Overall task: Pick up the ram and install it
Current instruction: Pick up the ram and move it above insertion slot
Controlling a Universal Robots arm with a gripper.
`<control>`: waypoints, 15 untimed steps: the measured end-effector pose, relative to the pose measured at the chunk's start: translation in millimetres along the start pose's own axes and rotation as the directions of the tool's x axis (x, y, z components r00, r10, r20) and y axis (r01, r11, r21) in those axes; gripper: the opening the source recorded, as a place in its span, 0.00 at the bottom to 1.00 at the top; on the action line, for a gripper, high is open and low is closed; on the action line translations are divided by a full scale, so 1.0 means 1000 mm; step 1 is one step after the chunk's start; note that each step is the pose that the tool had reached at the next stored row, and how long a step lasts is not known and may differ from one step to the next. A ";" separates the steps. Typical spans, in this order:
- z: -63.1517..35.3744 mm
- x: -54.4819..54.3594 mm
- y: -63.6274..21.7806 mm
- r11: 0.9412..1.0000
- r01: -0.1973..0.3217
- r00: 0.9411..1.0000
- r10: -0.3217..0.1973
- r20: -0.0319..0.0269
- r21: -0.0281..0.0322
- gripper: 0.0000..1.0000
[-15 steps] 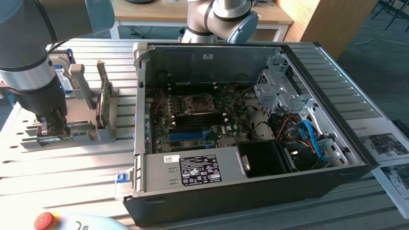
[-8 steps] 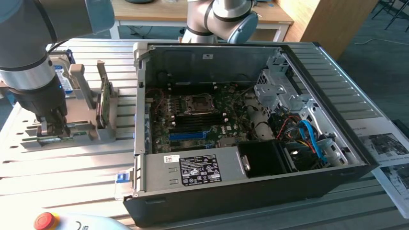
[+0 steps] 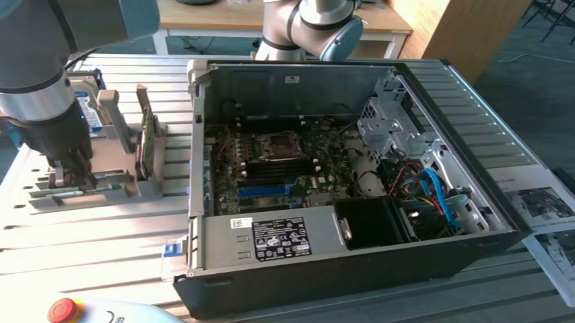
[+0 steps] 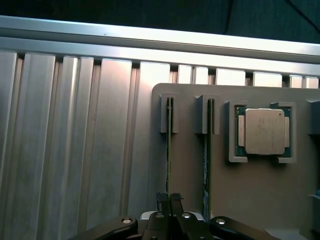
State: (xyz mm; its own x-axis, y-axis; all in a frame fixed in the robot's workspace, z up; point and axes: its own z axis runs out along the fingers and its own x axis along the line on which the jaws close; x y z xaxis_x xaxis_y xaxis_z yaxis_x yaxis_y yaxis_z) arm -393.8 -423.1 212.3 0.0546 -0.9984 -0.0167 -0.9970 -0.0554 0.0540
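In the exterior view, the arm hangs over the grey holder (image 3: 126,190) on the desk (image 3: 90,242), at the exterior view's left, just beside the open computer case (image 3: 359,272). The claw (image 3: 74,176) is down among the holder's slots. Its own body blocks my sight of the fingertips here, so this angle doesn't tell me what it pinches. The case lies open side up with the motherboard (image 3: 269,168) exposed, I judge so a part can come in from above.

The wrist view settles the grip. The ram (image 4: 168,150) stands on its long edge in a slot of the holder (image 4: 260,200), its far end caught in a grey post; I judge that keeps the upper edge free to pinch. The claw (image 4: 170,201) is closed on that edge, one finger on each side. The ram sits in its slot, not yet lifted. A second stick (image 4: 206,150) stands parallel between it and a processor (image 4: 263,131) in its pocket. What this angle lacks is the case.
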 end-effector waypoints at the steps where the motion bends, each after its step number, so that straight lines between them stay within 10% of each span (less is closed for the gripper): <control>1: -0.0016 0.000 0.0001 1.000 0.000 1.000 0.000 0.000 0.000 0.12; 15: -0.0388 -0.001 0.0020 1.000 0.000 1.000 0.000 0.000 0.000 0.12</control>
State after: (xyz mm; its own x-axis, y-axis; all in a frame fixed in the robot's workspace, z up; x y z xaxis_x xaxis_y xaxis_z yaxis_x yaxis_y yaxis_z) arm -393.8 -423.1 251.1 0.0545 -0.9984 -0.0167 -0.9970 -0.0553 0.0539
